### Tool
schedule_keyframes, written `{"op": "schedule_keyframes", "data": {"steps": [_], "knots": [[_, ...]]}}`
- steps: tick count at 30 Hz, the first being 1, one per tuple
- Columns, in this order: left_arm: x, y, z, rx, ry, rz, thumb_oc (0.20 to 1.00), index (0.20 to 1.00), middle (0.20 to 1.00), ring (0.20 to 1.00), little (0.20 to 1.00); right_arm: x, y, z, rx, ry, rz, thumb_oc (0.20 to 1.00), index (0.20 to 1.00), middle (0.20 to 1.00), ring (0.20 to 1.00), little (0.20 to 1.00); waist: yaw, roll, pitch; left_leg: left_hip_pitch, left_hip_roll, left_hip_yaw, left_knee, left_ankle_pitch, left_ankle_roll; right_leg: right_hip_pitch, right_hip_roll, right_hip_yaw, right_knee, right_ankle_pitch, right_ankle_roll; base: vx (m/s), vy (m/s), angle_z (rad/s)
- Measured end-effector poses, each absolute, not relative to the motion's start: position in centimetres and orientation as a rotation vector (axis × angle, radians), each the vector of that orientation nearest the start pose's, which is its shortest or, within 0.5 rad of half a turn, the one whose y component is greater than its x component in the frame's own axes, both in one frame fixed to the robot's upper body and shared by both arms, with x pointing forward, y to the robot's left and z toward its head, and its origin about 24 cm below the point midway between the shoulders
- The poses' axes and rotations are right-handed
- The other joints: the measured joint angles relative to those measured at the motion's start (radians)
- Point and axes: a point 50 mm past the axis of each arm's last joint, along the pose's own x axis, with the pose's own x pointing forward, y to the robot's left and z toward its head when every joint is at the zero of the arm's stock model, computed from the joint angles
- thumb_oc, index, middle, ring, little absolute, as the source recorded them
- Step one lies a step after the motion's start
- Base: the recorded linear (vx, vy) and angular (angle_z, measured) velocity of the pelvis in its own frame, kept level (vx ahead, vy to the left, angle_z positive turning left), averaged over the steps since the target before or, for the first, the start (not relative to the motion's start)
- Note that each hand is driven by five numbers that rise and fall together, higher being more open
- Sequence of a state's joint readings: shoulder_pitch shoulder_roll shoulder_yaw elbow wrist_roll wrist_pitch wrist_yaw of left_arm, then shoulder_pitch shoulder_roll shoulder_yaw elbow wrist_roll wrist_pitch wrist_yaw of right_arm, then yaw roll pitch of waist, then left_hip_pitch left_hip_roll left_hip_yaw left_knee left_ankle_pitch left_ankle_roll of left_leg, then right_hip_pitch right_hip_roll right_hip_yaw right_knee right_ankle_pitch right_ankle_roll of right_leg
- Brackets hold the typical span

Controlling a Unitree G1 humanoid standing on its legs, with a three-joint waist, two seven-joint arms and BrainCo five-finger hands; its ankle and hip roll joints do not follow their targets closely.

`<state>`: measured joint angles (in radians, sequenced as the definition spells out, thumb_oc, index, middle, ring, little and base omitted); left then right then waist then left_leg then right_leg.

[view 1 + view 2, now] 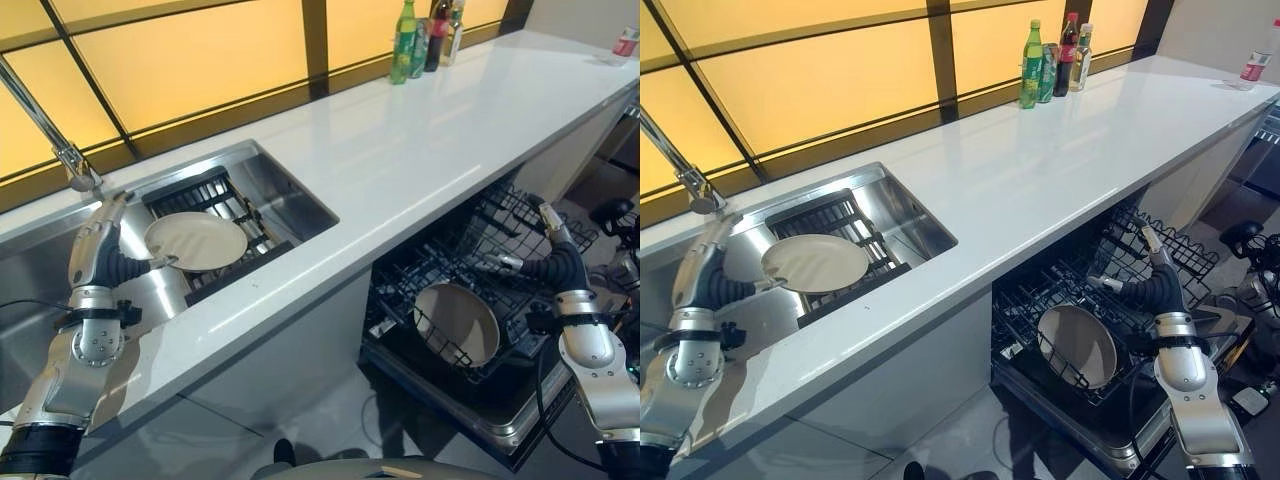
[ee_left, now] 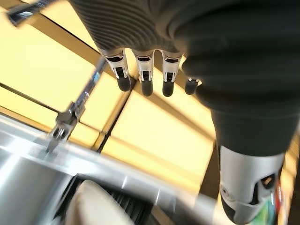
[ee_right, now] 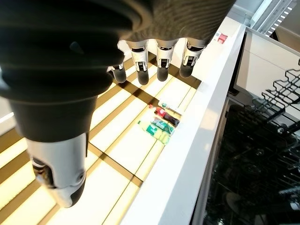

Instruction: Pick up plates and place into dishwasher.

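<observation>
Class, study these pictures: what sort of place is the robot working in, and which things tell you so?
Most likely a kitchen. A steel sink with a tap is set into a long white counter, a plate lies in the sink, and an open dishwasher below holds another plate.

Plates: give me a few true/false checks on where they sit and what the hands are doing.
1. One plate lies in the sink. True.
2. The dishwasher rack holds no plate. False: a second plate stands tilted in it.
3. The left hand is curled round the sink plate. False: its fingers are straight, with only the thumb near the plate's rim.
4. The right hand hangs open over the rack, holding nothing. True.
5. The bottles stand beside the sink. False: they stand at the far end of the counter, by the window.
</observation>
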<state>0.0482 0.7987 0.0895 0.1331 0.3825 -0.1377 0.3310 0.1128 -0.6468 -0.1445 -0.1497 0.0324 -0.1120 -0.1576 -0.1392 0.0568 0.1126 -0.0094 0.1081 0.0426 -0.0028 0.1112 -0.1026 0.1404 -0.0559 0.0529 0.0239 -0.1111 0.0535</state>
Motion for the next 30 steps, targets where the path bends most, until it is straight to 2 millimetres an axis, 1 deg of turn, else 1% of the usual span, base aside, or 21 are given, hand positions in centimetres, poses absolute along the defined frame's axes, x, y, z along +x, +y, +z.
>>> {"op": "schedule_keyframes", "data": {"steps": [1,2,3,4,5,6,8,10,12,13,15,18,21,23,25,28,30], "knots": [[23.8,32.1,10.5,1.187,-0.123,0.296,1.000,1.000,1.000,1.000,1.000,23.1,-28.0,12.6,-0.637,-0.245,-0.195,1.000,1.000,1.000,1.000,1.000,0.018,0.014,0.003,0.002,0.001,-0.023,0.002,-0.012,-0.009,-0.023,0.001,0.022,0.028,-0.009,0.001,0.08,0.227,-0.49],[23.8,32.2,10.2,1.191,-0.105,0.286,1.000,1.000,1.000,1.000,1.000,23.1,-28.2,12.9,-0.654,-0.247,-0.190,1.000,1.000,1.000,1.000,1.000,0.017,0.022,0.007,0.001,-0.006,-0.031,0.004,-0.022,-0.006,-0.036,-0.006,0.036,0.042,-0.017,0.006,0.07,0.218,-0.41],[23.9,32.2,10.0,1.210,-0.098,0.278,1.000,1.000,1.000,1.000,1.000,23.1,-28.3,13.0,-0.664,-0.246,-0.186,1.000,1.000,1.000,1.000,1.000,0.016,0.026,0.012,0.000,-0.011,-0.031,0.006,-0.024,-0.001,-0.044,-0.017,0.042,0.058,-0.017,0.018,0.06,0.220,-0.20],[24.2,32.1,9.8,1.232,-0.090,0.263,1.000,1.000,1.000,1.000,1.000,23.2,-28.4,13.1,-0.667,-0.242,-0.180,1.000,1.000,1.000,1.000,1.000,0.014,0.034,0.015,0.000,-0.026,-0.028,0.006,-0.026,0.008,-0.050,-0.020,0.044,0.070,-0.026,0.029,0.05,0.222,-0.05],[24.4,31.9,9.6,1.238,-0.087,0.252,1.000,1.000,1.000,1.000,1.000,23.2,-28.5,13.1,-0.668,-0.234,-0.174,1.000,1.000,1.000,1.000,1.000,0.006,0.028,0.021,0.000,-0.032,-0.026,0.000,-0.030,0.015,-0.055,-0.034,0.047,0.074,-0.028,0.033,0.05,0.228,-0.02],[24.9,31.6,9.6,1.256,-0.084,0.227,1.000,1.000,1.000,1.000,1.000,23.2,-28.7,13.0,-0.668,-0.226,-0.174,1.000,1.000,1.000,1.000,1.000,0.003,0.033,0.021,-0.002,-0.040,-0.022,-0.006,-0.024,0.020,-0.065,-0.040,0.047,0.080,-0.028,0.038,-0.01,0.203,-0.01],[25.4,31.3,9.4,1.308,-0.079,0.182,1.000,1.000,1.000,1.000,1.000,23.3,-28.8,13.2,-0.660,-0.232,-0.172,1.000,1.000,1.000,1.000,1.000,-0.010,0.028,0.033,-0.011,-0.052,-0.019,-0.018,-0.015,0.030,-0.083,-0.047,0.047,0.091,-0.031,0.048,0.01,0.241,-0.01],[25.6,31.2,8.7,1.331,-0.056,0.154,1.000,1.000,1.000,1.000,1.000,23.6,-28.8,13.7,-0.665,-0.247,-0.169,1.000,1.000,1.000,1.000,1.000,-0.022,0.028,0.042,-0.017,-0.063,-0.008,-0.033,-0.009,0.038,-0.102,-0.061,0.055,0.090,-0.029,0.057,0.03,0.196,-0.09],[25.7,31.0,8.6,1.347,-0.052,0.142,1.000,1.000,1.000,1.000,1.000,23.7,-28.9,14.1,-0.674,-0.250,-0.160,1.000,1.000,1.000,1.000,1.000,-0.038,0.031,0.052,-0.026,-0.073,-0.004,-0.044,-0.002,0.044,-0.116,-0.070,0.060,0.086,-0.026,0.063,0.00,0.165,-0.07],[25.7,31.0,8.5,1.359,-0.048,0.132,1.000,1.000,1.000,1.000,1.000,23.9,-28.8,14.3,-0.679,-0.257,-0.153,1.000,1.000,1.000,1.000,1.000,-0.039,0.034,0.062,-0.026,-0.077,0.000,-0.048,0.000,0.046,-0.120,-0.073,0.064,0.085,-0.023,0.067,-0.04,0.116,-0.12],[26.0,30.9,8.7,1.377,-0.065,0.135,1.000,1.000,1.000,1.000,1.000,24.1,-28.5,14.4,-0.680,-0.265,-0.138,1.000,1.000,1.000,1.000,1.000,-0.041,0.039,0.081,-0.029,-0.079,0.010,-0.051,0.002,0.049,-0.129,-0.076,0.074,0.084,-0.021,0.070,-0.04,0.077,-0.13],[26.8,30.7,9.9,1.407,-0.120,0.147,1.000,1.000,1.000,1.000,1.000,24.2,-28.3,14.2,-0.671,-0.258,-0.123,1.000,1.000,1.000,1.000,1.000,-0.042,0.039,0.109,-0.043,-0.078,0.009,-0.051,0.002,0.048,-0.142,-0.074,0.074,0.083,-0.020,0.070,-0.07,0.031,-0.02],[27.4,30.8,10.5,1.450,-0.144,0.152,1.000,1.000,1.000,1.000,1.000,24.5,-28.2,14.8,-0.679,-0.282,-0.130,1.000,1.000,1.000,1.000,1.000,-0.042,0.038,0.140,-0.067,-0.080,0.009,-0.046,0.002,0.048,-0.165,-0.074,0.075,0.091,-0.020,0.069,-0.12,0.048,-0.01],[27.8,30.7,10.9,1.487,-0.155,0.131,1.000,1.000,1.000,1.000,1.000,25.2,-27.6,15.5,-0.680,-0.316,-0.122,1.000,1.000,1.000,1.000,1.000,-0.044,0.034,0.168,-0.090,-0.082,0.009,-0.037,0.002,0.048,-0.183,-0.073,0.076,0.097,-0.017,0.071,-0.05,0.046,-0.02],[28.2,30.2,11.0,1.489,-0.171,0.120,1.000,1.000,1.000,1.000,1.000,25.7,-27.1,15.8,-0.675,-0.339,-0.116,1.000,1.000,1.000,1.000,1.000,-0.042,0.028,0.193,-0.091,-0.084,0.009,-0.036,0.002,0.049,-0.184,-0.074,0.076,0.097,-0.016,0.071,0.00,0.035,0.01],[28.2,30.3,11.1,1.501,-0.152,0.102,1.000,1.000,1.000,1.000,1.000,25.7,-27.0,15.9,-0.673,-0.344,-0.118,1.000,1.000,1.000,1.000,1.000,-0.038,0.021,0.212,-0.091,-0.086,0.008,-0.038,0.002,0.048,-0.177,-0.076,0.074,0.087,-0.016,0.071,0.00,0.009,0.03],[28.2,30.7,11.5,1.528,-0.134,0.089,1.000,1.000,1.000,1.000,1.000,25.8,-27.0,15.9,-0.673,-0.346,-0.120,1.000,1.000,1.000,1.000,1.000,-0.038,0.018,0.224,-0.091,-0.086,0.007,-0.038,0.002,0.048,-0.173,-0.076,0.069,0.084,-0.016,0.071,-0.01,0.003,0.06]]}}
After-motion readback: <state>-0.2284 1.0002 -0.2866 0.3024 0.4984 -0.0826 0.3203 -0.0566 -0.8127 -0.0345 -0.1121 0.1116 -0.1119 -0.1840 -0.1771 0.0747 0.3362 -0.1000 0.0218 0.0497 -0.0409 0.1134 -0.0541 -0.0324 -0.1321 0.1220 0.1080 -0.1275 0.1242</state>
